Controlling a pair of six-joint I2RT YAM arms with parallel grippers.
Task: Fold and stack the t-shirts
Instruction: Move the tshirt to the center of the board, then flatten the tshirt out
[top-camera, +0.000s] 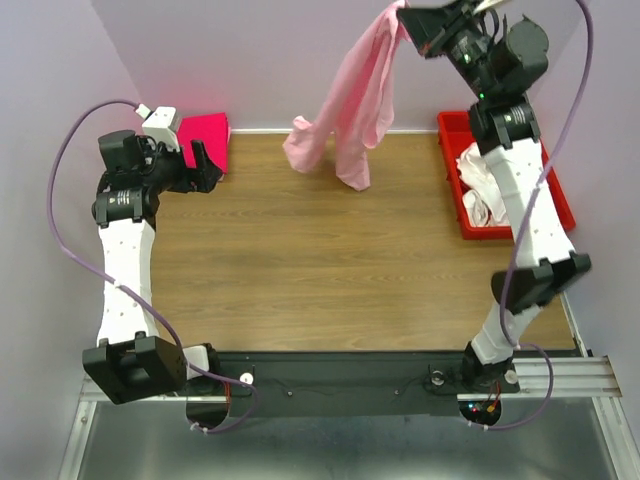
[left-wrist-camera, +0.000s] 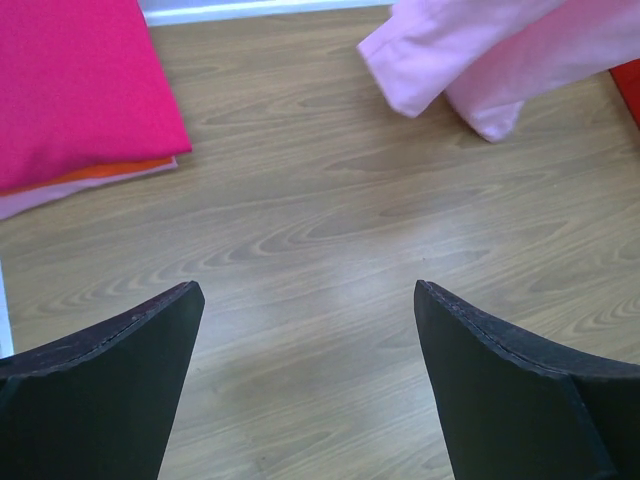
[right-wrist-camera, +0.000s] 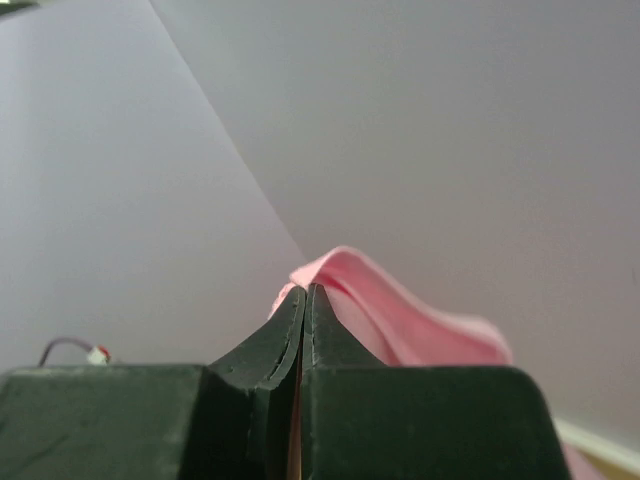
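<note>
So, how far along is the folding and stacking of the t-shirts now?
Done: a folded stack sits at the back left, magenta on top, with orange and a pale layer under it. In hand: the right gripper is shut on the pink t-shirt, lifted high, its lower ends down by the table. The left gripper is open and empty. Left: fold and stack this shirt; white clothing also lies in the red bin.
</note>
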